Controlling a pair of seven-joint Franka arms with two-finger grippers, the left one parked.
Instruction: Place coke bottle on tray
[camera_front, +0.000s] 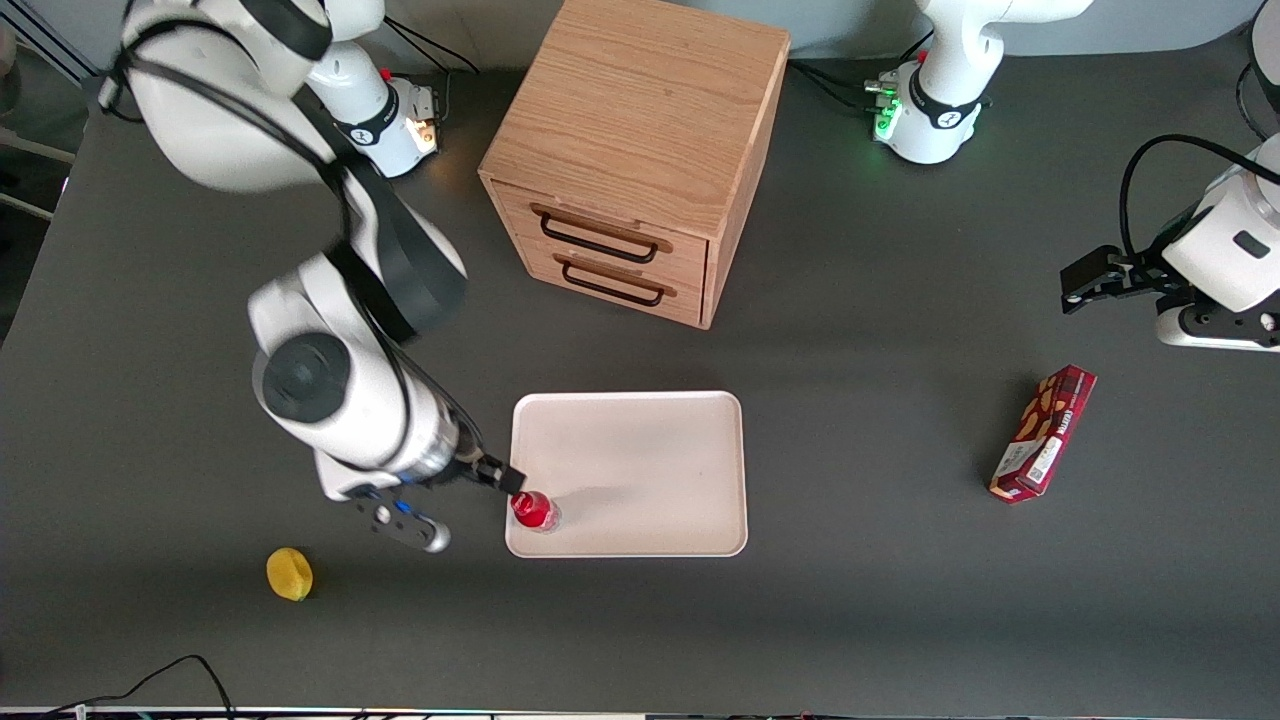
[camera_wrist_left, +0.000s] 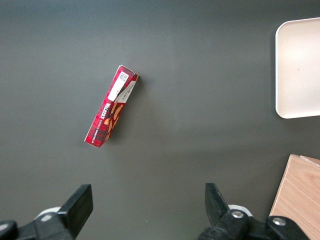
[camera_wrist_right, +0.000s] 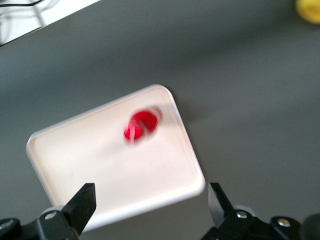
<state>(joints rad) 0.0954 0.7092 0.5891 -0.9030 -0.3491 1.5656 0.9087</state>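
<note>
The coke bottle, small and red with a red cap, stands upright on the pale pinkish-white tray, in the corner nearest the front camera at the working arm's end. My gripper hovers beside that corner, just off the tray's edge, open and empty. Both black fingertips are well above the bottle's cap. In the right wrist view the bottle is a blurred red spot on the tray, apart from my open gripper, and the fingers stand wide apart above the tray's rim.
A wooden two-drawer cabinet stands farther from the front camera than the tray. A yellow lemon lies on the table near my gripper. A dark red snack box lies toward the parked arm's end.
</note>
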